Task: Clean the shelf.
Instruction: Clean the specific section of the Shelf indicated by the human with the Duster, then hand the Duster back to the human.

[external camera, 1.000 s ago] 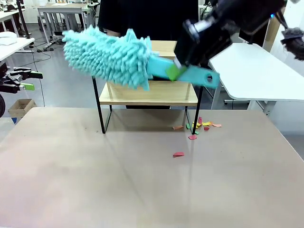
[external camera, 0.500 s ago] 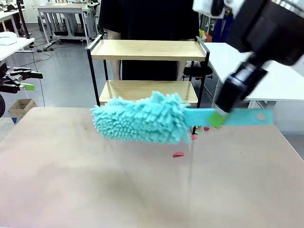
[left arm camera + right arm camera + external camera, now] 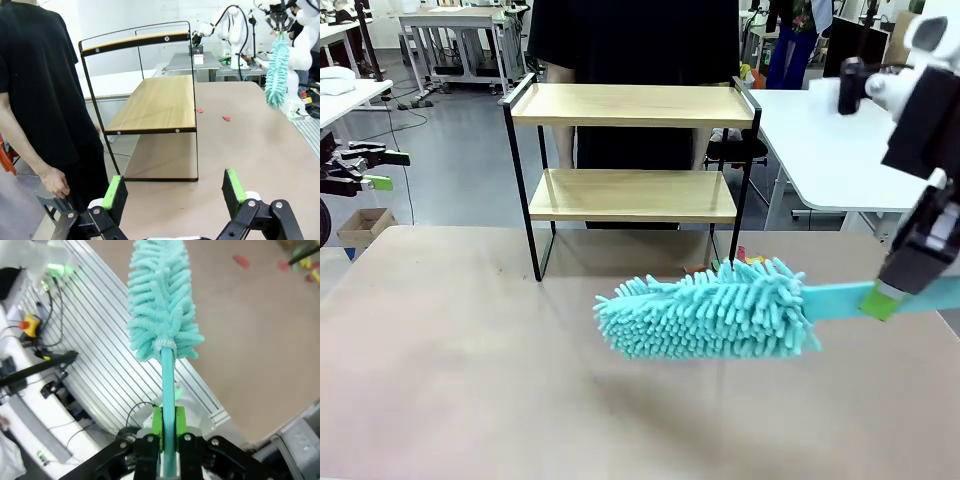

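While my right hand clamps the flat turquoise handle of the duster between its green pads, the fluffy head hangs out toward the middle of the desk, above its surface and in front of the shelf. From my right wrist the handle runs straight up out of my closed fingers into the shaggy head, with the desk top beyond it.

The shelf stands at the far side of the desk, both wooden boards bare, its thin black legs planted on the desk. It sits well apart from my right hand, farther from me and to my left; the duster's head lies nearer to me, not touching the frame. Small coloured scraps of paper lie on the desk by the shelf's right front leg, partly hidden behind the duster.

My left hand is spread wide and holds nothing, off at the left end of the desk. Looking along its fingers I see the shelf end-on, near but not touching. A person in a black shirt stands just behind the shelf, one hand down at their side.
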Available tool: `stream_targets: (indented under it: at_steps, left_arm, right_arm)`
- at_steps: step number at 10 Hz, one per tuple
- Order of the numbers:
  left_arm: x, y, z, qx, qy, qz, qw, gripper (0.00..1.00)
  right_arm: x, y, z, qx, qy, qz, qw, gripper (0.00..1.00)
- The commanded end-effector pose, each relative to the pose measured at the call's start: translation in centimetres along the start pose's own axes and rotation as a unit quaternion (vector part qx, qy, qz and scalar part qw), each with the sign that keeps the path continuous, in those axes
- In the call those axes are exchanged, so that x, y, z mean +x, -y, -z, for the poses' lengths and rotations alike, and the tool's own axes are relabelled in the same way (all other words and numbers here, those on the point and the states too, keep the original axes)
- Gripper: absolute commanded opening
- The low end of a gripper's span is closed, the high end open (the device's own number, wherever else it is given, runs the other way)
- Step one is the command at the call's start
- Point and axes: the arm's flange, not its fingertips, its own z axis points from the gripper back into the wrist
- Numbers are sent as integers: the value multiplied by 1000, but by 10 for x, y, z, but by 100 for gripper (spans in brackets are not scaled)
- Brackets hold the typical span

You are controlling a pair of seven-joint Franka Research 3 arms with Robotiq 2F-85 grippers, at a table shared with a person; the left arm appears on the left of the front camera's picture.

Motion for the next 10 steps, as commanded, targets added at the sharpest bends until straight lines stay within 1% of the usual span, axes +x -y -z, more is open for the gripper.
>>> stream_targets:
  at_steps: [1, 2, 3, 10]
  left_arm:
    - [2, 3, 0, 0, 0, 0, 1000, 100]
    - [2, 3, 0, 0, 0, 0, 1000, 100]
    - [2, 3, 0, 0, 0, 0, 1000, 100]
    - [2, 3, 0, 0, 0, 0, 1000, 100]
  right_arm:
    - [-17, 22, 9, 15, 11, -7, 1000, 13]
    - [-19, 25, 12, 11, 20, -9, 1000, 13]
    - [-7, 11, 8, 9, -2, 2, 1000, 13]
    - [-7, 11, 8, 9, -2, 2, 1000, 13]
